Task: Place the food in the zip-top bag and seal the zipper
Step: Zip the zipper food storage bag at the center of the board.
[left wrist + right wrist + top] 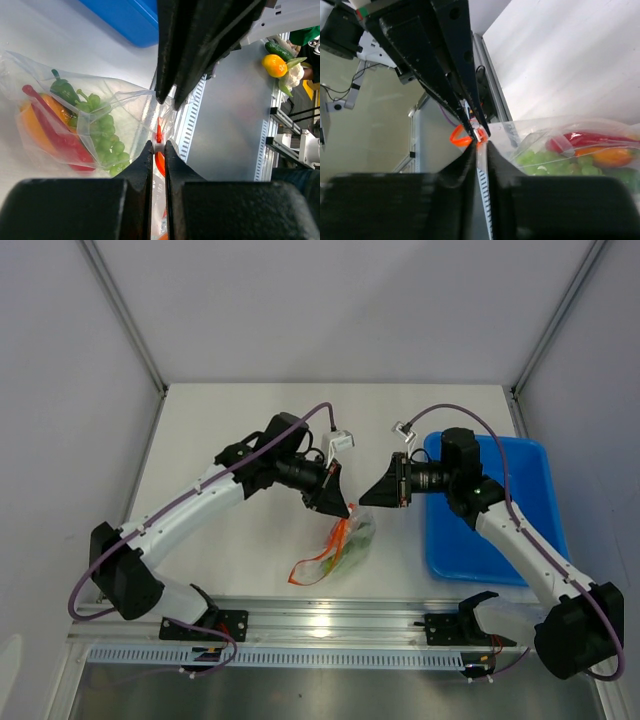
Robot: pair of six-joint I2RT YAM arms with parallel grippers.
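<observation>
Above the table centre: zip-top bag, hanging, food inside; left claw narrow, pinching the zipper to steady it; right claw narrow alongside, hold uncertain, likely positioned for sealing.

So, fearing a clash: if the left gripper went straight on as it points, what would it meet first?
Likely the right gripper, tip to tip just beyond the thin orange-red zipper strip.
</observation>
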